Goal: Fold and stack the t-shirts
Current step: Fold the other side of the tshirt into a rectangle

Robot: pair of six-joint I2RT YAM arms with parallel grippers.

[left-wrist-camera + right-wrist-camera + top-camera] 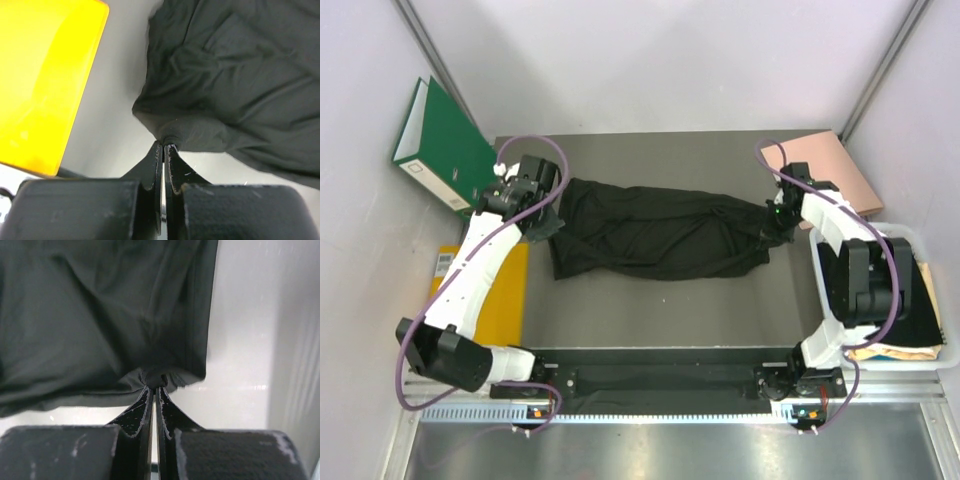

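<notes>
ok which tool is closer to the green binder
Left. The left tool is just right of the green binder, pinching the left end of the black t-shirt; the right tool pinches its opposite end, far from the binder.

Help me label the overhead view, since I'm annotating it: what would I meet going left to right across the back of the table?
Green binder → left gripper → black t-shirt → right gripper → salmon-pink folder.

No wording can be read: the white spine label on the green binder (448,142) and the small sticker on the yellow item (506,300) are too tiny to decipher.
</notes>
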